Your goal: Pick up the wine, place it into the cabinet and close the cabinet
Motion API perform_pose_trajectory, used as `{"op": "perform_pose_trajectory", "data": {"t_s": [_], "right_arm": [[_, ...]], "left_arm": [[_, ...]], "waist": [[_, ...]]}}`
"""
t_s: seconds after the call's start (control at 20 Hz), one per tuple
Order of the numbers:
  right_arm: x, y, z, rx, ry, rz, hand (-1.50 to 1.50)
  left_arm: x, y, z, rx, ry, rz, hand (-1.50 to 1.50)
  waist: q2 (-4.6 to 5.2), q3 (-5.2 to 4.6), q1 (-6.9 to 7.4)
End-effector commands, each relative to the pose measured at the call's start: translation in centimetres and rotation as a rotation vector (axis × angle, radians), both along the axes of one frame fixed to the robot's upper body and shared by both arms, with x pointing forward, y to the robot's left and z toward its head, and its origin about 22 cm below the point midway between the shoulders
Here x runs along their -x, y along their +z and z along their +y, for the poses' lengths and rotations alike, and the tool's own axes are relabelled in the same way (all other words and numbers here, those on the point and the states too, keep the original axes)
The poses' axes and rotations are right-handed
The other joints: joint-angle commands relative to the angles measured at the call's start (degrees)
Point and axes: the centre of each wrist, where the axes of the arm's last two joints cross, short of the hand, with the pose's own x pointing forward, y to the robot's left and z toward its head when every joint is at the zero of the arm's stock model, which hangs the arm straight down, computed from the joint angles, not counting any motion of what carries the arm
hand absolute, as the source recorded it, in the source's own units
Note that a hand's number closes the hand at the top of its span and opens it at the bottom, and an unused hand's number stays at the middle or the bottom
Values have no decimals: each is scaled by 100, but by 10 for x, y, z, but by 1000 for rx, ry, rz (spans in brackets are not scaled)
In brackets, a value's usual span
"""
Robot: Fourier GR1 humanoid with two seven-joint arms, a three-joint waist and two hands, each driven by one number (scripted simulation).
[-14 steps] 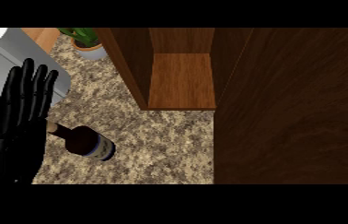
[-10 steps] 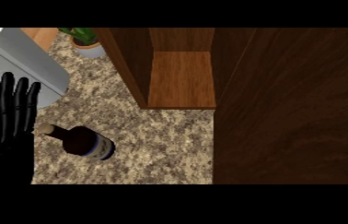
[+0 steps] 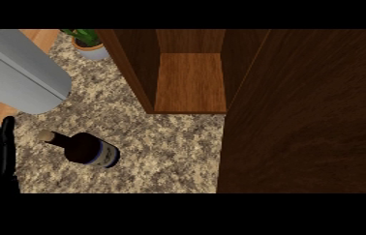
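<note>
the tabletop point(image 3: 164, 142) is speckled granite in tan, brown and grey, seen from steeply above. at its far side stands a dark wooden cabinet point(image 3: 190, 79), open toward the viewer, with a lighter wooden shelf floor inside and side walls running back into shadow. its door point(image 3: 293, 113), a broad dark panel, swings out and fills the whole right part of the view. a small potted plant point(image 3: 87, 41) with green leaves in a pale pot sits at the far left corner of the tabletop, just beside the cabinet's left wall. past the tabletop's left edge a strip of orange-brown surface shows.

the wine point(image 3: 82, 148) stands upright on the tabletop at the near left, neck toward the upper left of the view, dark body with a pale label band toward its base. it is well apart from the cabinet and nothing holds it.

a grey object stands in the upper left corner. the left hand point(image 3: 7, 147) shows only as a thin black sliver at the left edge, near the bottle's neck; whether its fingers are spread or curled cannot be told.

compared with the earlier pictures, the hand, which stood open with fingers up beside the bottle, has slid almost out of view to the left, and it no longer hides the grey object in the corner. the bottle, cabinet and plant are as before.
</note>
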Motion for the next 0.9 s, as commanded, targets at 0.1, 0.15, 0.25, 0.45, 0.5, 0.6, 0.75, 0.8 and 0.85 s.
{"op": "perform_pose_trajectory", "data": {"t_s": [0.1, 0.15, 0.25, 0.45, 0.5, 0.6, 0.75, 0.8, 0.85], "right_arm": [[30, 39, 7, -1, 42, 23, -150], [38, 46, 5, 16, 56, 14, -150], [39, 52, 3, 5, 59, 27, -150], [25, 59, 3, 14, 37, 24, -150], [28, 64, 1, 5, 46, 24, -150], [26, 66, 9, 3, 33, 37, -150], [40, 76, 4, 25, 39, 21, -150], [45, 74, 11, -2, 55, 44, -150], [33, 75, 5, 11, 37, 23, -150]], "left_arm": [[23, 27, -16, 44, 44, 3, -150], [27, 38, -21, 61, 27, -14, -150], [17, 34, -22, 65, 43, 5, -150], [26, 47, -25, 93, 32, 30, -150], [24, 41, -23, 76, 41, 27, -150], [22, 37, -26, 74, 65, 29, -150], [24, 52, -26, 112, 49, 47, -150], [16, 48, -23, 78, 49, 61, -150], [18, 57, -18, 81, 56, 54, -150]], "waist": [[19, -3, -9], [14, 1, -28], [20, -1, -33], [17, 5, -16], [11, 2, -3], [6, -1, 6], [-16, 11, -41], [-10, 3, -44], [-2, 10, -32]]}}
